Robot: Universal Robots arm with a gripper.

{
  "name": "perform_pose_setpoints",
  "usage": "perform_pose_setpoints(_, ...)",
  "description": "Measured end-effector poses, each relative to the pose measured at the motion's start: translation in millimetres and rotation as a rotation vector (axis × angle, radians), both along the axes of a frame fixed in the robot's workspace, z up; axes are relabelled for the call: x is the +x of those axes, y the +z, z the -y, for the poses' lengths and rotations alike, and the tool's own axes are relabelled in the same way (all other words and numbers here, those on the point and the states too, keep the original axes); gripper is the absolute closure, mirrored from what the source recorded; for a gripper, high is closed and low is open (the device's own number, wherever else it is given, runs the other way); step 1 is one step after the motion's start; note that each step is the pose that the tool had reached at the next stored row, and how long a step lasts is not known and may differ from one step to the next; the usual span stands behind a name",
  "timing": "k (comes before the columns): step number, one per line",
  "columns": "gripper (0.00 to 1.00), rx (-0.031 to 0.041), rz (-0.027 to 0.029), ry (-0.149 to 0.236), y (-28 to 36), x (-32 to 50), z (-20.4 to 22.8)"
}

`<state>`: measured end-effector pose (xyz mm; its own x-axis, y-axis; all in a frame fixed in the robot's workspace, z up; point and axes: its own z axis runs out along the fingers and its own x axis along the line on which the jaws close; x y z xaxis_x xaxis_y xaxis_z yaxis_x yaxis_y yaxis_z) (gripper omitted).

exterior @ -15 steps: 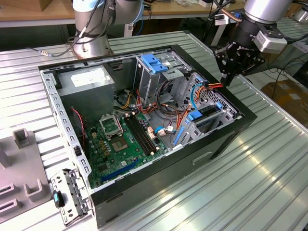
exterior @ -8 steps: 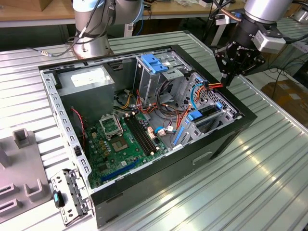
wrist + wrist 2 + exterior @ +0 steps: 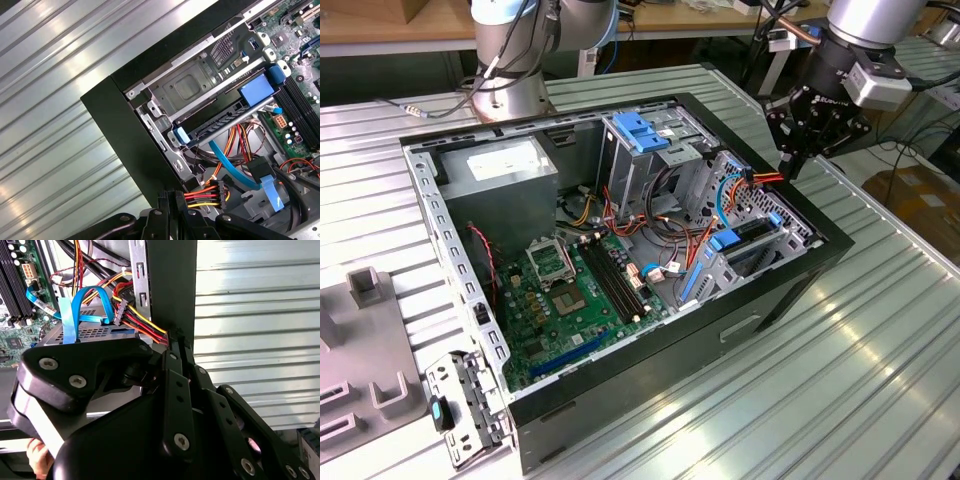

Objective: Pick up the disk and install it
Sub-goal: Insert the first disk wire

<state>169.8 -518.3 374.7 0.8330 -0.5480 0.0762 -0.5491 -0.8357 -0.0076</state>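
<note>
- Exterior view: a black, open-sided computer case (image 3: pixel 770 300) lies on the ribbed, shiny metal bench (image 3: pixel 840 380), with a green circuit board (image 3: pixel 560 290) flat inside. The arm comes down over the case's corner on the exterior view's right. Its black gripper (image 3: pixel 788 168) points almost straight down, jaws pinched on red, orange and yellow wires (image 3: pixel 765 178). The disk (image 3: pixel 752 235), a dark slab with blue plastic ends, sits slotted in the grey metal cage (image 3: pixel 735 262) just below those wires.
- Second wrist view: the jaws meet beside the case's dark wall, gripping the wires (image 3: pixel 142 322). A flat blue ribbon (image 3: pixel 80 310) loops over perforated grey metal.
- First wrist view: the disk (image 3: pixel 222 121) lies edge-on inside the case's corner, near the wires (image 3: pixel 200 196).
</note>
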Motion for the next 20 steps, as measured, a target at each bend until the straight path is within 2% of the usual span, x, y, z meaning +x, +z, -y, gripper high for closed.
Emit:
perform_pose_setpoints(11,0.84,0.0000,0.0000,0.000,0.0,-0.3,0.0)
perform_pose_setpoints(15,0.84,0.0000,0.0000,-0.001,0.0,-10.0,0.0)
perform_pose_setpoints(17,0.84,0.0001,0.0000,-0.021,-0.1,-10.1,0.1)
perform_pose_setpoints(20,0.84,0.0000,0.0000,-0.094,0.0,-10.1,0.0)
